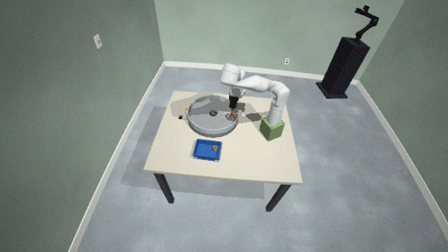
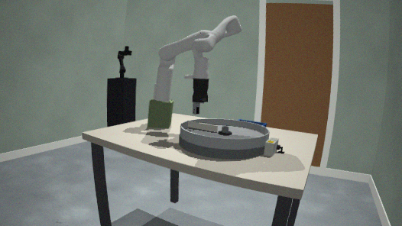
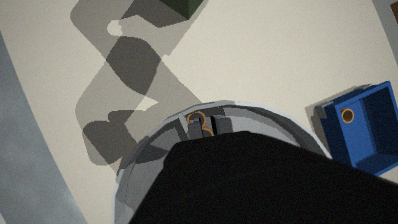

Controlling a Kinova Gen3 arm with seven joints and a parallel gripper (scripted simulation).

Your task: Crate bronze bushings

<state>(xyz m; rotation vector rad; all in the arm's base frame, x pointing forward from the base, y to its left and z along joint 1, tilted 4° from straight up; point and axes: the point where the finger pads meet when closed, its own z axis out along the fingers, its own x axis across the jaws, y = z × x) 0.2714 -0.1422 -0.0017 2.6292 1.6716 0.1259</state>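
Observation:
The turning table (image 1: 203, 123) (image 2: 225, 152) is a round grey tray with a raised rim. Two bronze bushings (image 1: 233, 116) (image 3: 196, 113) stand close together near its rim, on the robot's side; in the wrist view the fingers partly cover them. Grey steel bushings (image 1: 229, 117) are small and blurred beside them, and the gripper hides them in the wrist view. My gripper (image 1: 233, 110) (image 2: 196, 114) (image 3: 206, 124) is partly open and empty, pointing down above the bronze bushings, higher than the rim. The blue crate (image 1: 195, 150) (image 2: 252, 122) (image 3: 357, 142) holds one bronze bushing (image 1: 215, 146) (image 3: 347, 116).
A straight pale bar (image 2: 202, 127) (image 3: 180, 124) crosses part of the turning table beside the bushings. A hub (image 1: 213, 113) (image 2: 225, 130) stands at its centre. A small box (image 2: 271, 147) sits outside the rim. The green arm base (image 1: 272, 128) (image 2: 160, 114) stands on the table.

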